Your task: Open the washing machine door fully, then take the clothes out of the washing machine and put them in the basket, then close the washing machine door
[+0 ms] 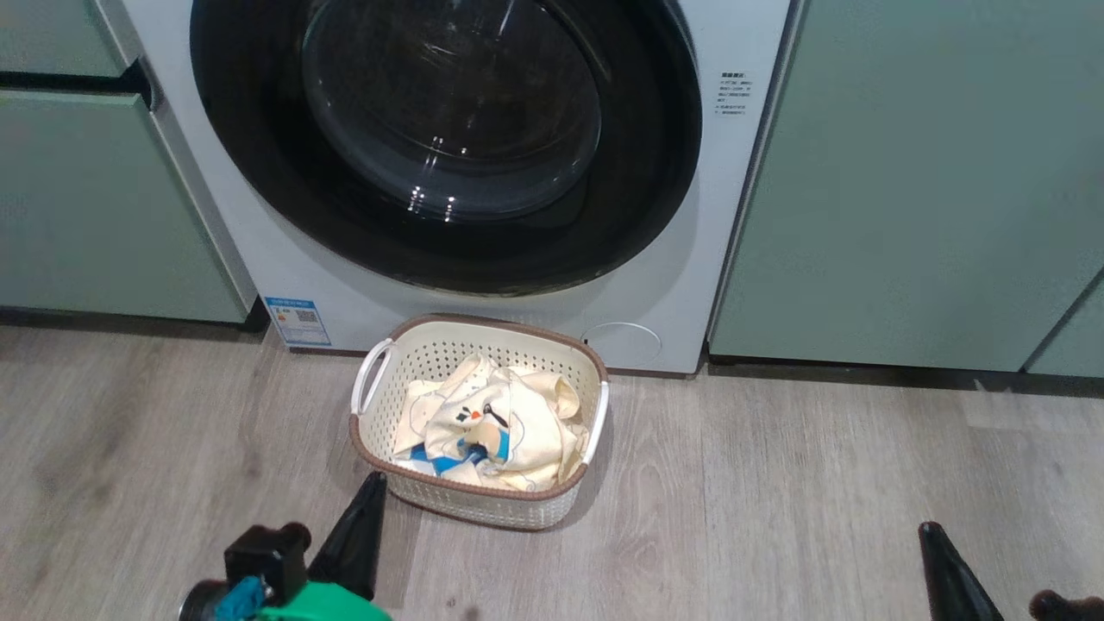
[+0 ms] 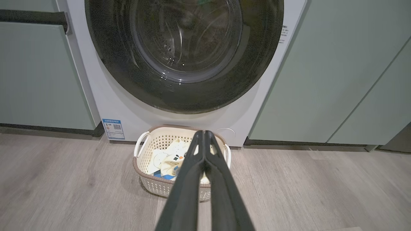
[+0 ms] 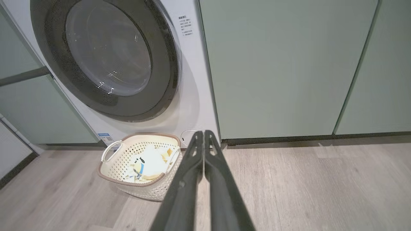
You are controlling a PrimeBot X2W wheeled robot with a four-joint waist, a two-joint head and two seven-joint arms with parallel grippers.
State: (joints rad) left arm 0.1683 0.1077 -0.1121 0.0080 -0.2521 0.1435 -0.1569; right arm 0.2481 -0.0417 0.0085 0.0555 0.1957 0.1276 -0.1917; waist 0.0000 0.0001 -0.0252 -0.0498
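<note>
Left wrist view: clothes [image 2: 170, 158] lie in the basket [image 2: 151, 186] just beyond my left jaws, shut and empty; right jaws shut too, floor [image 2: 80, 192] open around.

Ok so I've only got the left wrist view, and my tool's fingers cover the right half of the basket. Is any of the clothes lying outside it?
Observer: No. The head view shows the clothes bunched inside the basket, with none on the floor around it.
Operator: And the right tool, is it carrying anything?
Observer: No. In its own wrist view the right tool is shut, fingers pressed together with nothing between them.
</note>
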